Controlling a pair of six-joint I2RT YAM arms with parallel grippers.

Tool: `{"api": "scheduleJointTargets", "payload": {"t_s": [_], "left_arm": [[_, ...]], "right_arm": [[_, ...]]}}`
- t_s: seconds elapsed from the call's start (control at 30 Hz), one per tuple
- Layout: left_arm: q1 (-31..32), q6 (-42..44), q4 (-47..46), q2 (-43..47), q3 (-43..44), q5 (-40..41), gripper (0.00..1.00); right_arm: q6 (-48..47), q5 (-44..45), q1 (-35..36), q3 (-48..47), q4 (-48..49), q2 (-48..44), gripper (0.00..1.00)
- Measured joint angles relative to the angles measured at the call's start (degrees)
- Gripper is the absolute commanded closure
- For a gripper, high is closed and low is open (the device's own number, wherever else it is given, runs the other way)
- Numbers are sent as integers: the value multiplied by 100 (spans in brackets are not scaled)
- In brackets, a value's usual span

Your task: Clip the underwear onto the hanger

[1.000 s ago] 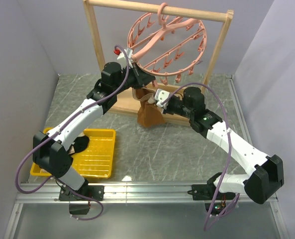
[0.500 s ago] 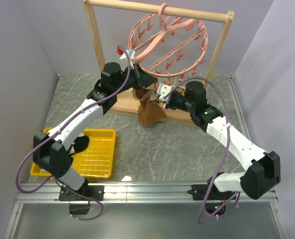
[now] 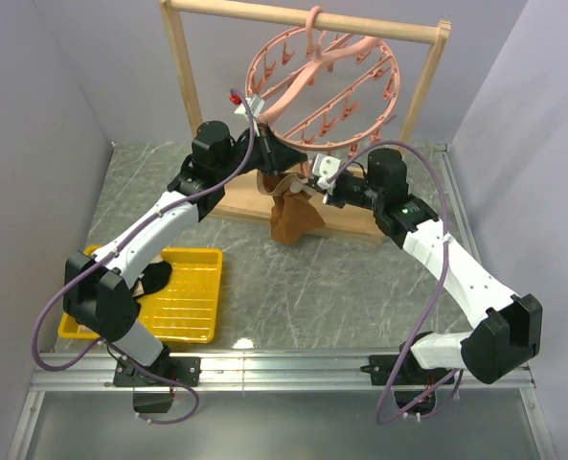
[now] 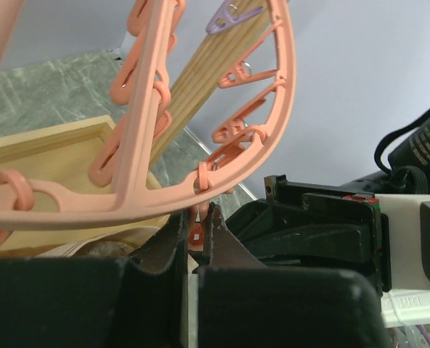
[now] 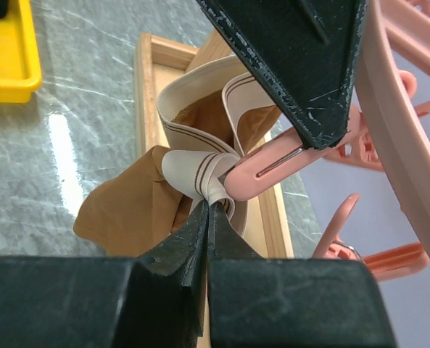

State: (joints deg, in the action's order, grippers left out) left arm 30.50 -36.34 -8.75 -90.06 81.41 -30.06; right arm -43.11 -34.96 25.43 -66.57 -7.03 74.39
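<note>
left gripper (image 4: 196, 217) clamped on a clip (image 5: 265, 168) of the hanger (image 4: 143, 109). right gripper (image 5: 207, 210) pinched tight on the underwear (image 5: 127, 206) waistband, which touches that clip's tip. underwear hangs below the ring, over the rack (image 3: 180, 86) base.

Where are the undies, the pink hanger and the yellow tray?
underwear (image 5: 127, 210), right wrist view, brown cloth part.
hanger (image 4: 146, 101), left wrist view, thick pink bar.
yellow tray (image 3: 193, 309), top view, bare ribbed floor.
</note>
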Motion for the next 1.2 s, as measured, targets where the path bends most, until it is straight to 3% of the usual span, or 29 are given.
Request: {"api": "scheduleJointTargets", "payload": {"t_s": [1.2], "left_arm": [[-83,179,-549,-94,-138,-634,100]], "right_arm": [[426,-507,-422,-474,-116,2,100]]}}
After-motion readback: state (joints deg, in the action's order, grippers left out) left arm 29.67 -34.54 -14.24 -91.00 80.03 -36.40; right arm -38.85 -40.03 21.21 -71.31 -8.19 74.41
